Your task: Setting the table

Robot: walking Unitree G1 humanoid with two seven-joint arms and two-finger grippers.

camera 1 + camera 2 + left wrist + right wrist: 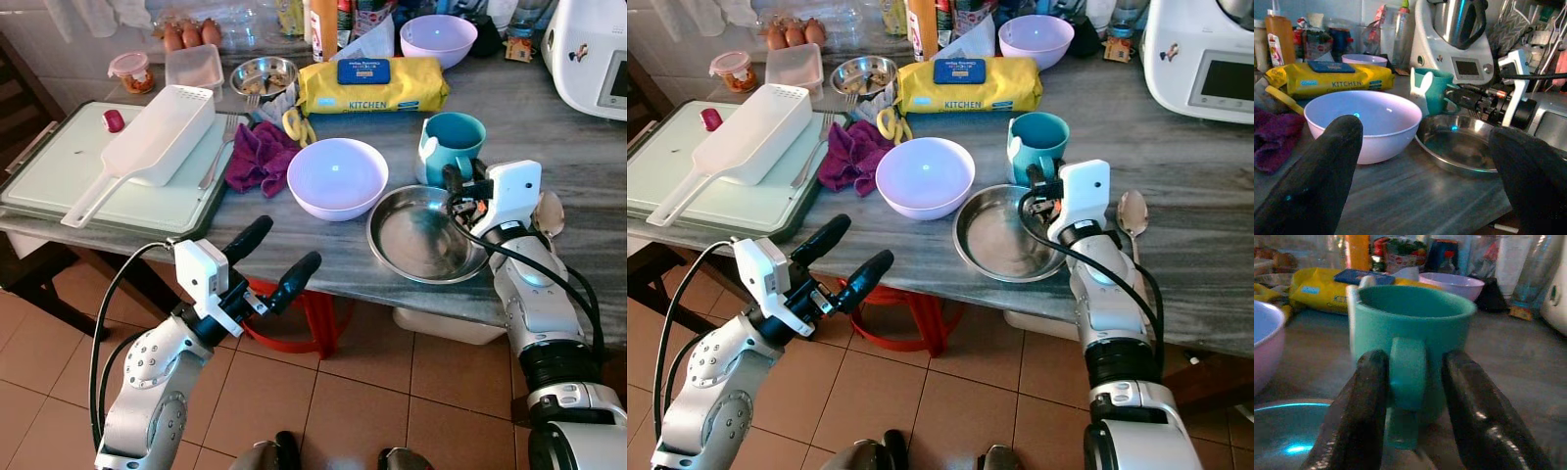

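Note:
A teal mug [453, 142] stands on the grey table [549, 117], just behind a shallow steel plate [416, 240]. My right gripper [1418, 357] reaches over the plate's far rim, open, with one black finger on each side of the mug's handle [1408, 372]. A lilac bowl [336, 176] sits to the left of the plate. A spoon [1132, 211] lies to the right of my right wrist. My left gripper [287, 243] is open and holds nothing. It hovers above and in front of the table edge, pointing toward the lilac bowl [1364, 122].
A green tray [59, 171] at the left holds a white slotted scoop [157, 137]. Beside it lie a fork [220, 147] and a purple cloth [260, 157]. Behind are yellow wipes [372, 86], a second lilac bowl [438, 37] and a white appliance [588, 54]. A red stool [313, 313] stands under the table.

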